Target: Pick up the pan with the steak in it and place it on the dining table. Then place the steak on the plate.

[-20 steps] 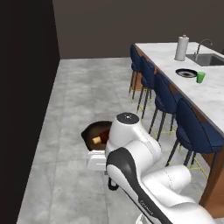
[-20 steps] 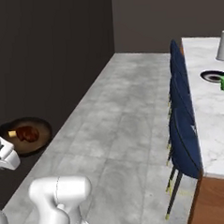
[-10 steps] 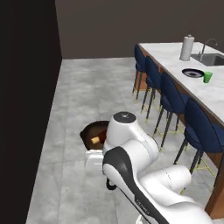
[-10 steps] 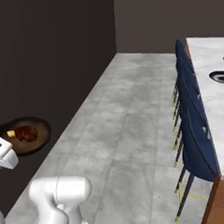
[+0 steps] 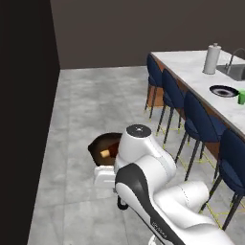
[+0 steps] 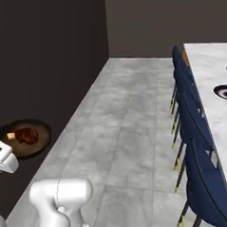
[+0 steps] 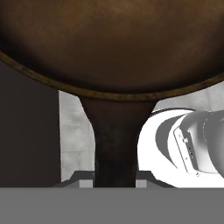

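While the pan (image 6: pixel 23 139) hangs in the air above the grey floor (image 6: pixel 129 114), the gripper (image 7: pixel 116 181) is clamped on its handle (image 7: pixel 114 140), which runs straight down the middle of the hand view into the grasp. From the right base view the steak (image 6: pixel 26 136) lies inside the pan with its pale bit toward the dark wall, and the left base view shows the pan (image 5: pixel 106 148) partly hidden behind the arm's white shoulder, with the pale edge of the steak (image 5: pixel 105 153) just showing. So the step in hand reads as the carry: the pan is lifted and travelling, not yet set down. Well apart from it, across the open floor and past the row of blue stools (image 5: pixel 201 125), stands the marble worktop (image 5: pixel 191 64) of the dining table, where the dark plate (image 5: pixel 224 91) rests beside a small green cup (image 5: pixel 241 97) and near a paper towel roll (image 5: pixel 211 59); that plate (image 6: pixel 225 92) also shows at the right edge of the other base view. What comes next, in my judgement, is closing in on the worktop, then swinging the pan over the stool backs and lowering it flat onto bare marble near the plate. Keeping the pan level matters, since the steak sits loose and could slide out.
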Tool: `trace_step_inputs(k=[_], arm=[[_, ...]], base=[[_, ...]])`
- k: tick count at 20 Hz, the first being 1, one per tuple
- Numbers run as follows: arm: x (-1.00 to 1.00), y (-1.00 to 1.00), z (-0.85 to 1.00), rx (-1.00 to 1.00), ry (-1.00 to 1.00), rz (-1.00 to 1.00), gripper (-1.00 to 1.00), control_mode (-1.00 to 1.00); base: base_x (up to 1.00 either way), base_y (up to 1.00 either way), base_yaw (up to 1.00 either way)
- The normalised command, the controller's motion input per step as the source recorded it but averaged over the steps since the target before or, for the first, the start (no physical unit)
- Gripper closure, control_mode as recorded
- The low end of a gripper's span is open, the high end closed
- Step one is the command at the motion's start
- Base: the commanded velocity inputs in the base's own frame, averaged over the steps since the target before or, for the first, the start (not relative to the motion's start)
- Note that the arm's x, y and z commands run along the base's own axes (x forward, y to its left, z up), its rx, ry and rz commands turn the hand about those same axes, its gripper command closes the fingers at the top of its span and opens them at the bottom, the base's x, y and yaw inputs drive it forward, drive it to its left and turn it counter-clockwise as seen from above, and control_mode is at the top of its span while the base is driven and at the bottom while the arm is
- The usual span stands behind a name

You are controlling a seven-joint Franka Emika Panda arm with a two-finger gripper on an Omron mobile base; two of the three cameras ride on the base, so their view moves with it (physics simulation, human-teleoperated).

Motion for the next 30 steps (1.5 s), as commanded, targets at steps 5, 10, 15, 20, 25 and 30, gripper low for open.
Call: trace_step_inputs(k=[5,10,15,20,25,30], arm=[[0.00,0.00,0.00,0.00,0.00,0.00,1.00,1.00],[0.00,0.00,0.00,0.00,0.00,0.00,1.00,1.00],[0.00,0.00,0.00,0.00,0.00,0.00,1.00,1.00],[0.00,0.00,0.00,0.00,0.00,0.00,1.00,1.00],[0.00,0.00,0.00,0.00,0.00,0.00,1.00,1.00],[0.00,0.00,0.00,0.00,0.00,0.00,1.00,1.00]], base=[[1.00,0.32,-0.12],[1.00,0.36,-0.11],[1.00,0.38,-0.10],[1.00,0.38,-0.10],[1.00,0.39,-0.11],[1.00,0.35,-0.11]])
